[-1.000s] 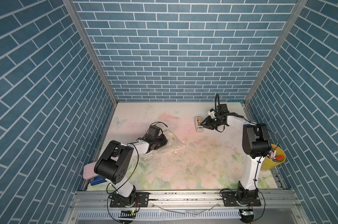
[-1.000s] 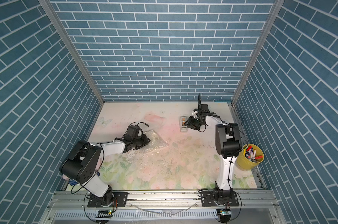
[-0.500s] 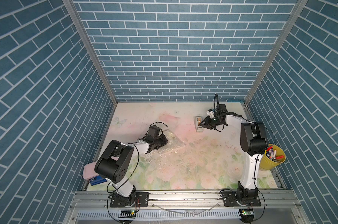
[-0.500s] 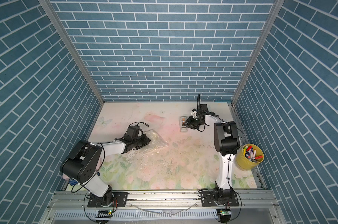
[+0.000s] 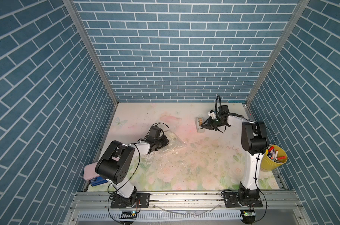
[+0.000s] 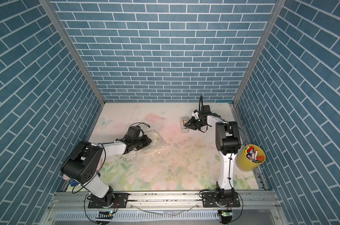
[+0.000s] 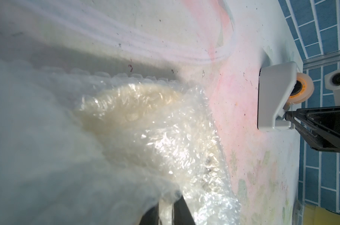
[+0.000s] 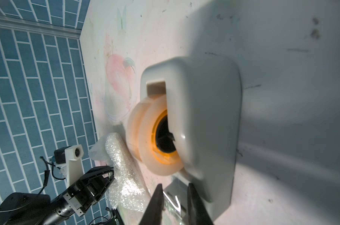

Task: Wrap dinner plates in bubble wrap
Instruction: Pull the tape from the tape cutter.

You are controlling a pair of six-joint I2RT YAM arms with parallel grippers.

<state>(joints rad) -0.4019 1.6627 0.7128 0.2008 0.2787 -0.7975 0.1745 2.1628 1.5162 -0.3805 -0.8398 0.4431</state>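
Observation:
Crumpled bubble wrap (image 5: 174, 143) (image 6: 156, 140) lies left of the table's middle. In the left wrist view a pale cream dinner plate (image 7: 130, 105) shows through the bubble wrap (image 7: 175, 148); in both top views the plate is hidden. My left gripper (image 5: 166, 141) (image 6: 149, 140) (image 7: 167, 206) is shut on a fold of the wrap. At the back right, my right gripper (image 5: 202, 124) (image 6: 186, 125) (image 8: 175, 187) sits at the front of a white tape dispenser (image 5: 200, 125) (image 8: 208, 116). Its jaws stand narrowly open around the clear tape end.
A yellow bucket of markers (image 5: 273, 162) stands by the right arm's base. A pink case (image 5: 88, 171) on a blue item (image 5: 98, 181) lies at the front left edge. Blue brick walls close the table on three sides.
The right gripper's jaws have narrowed around the tape end, and the right arm's elbow has shifted slightly. The left gripper and the wrap have not moved.

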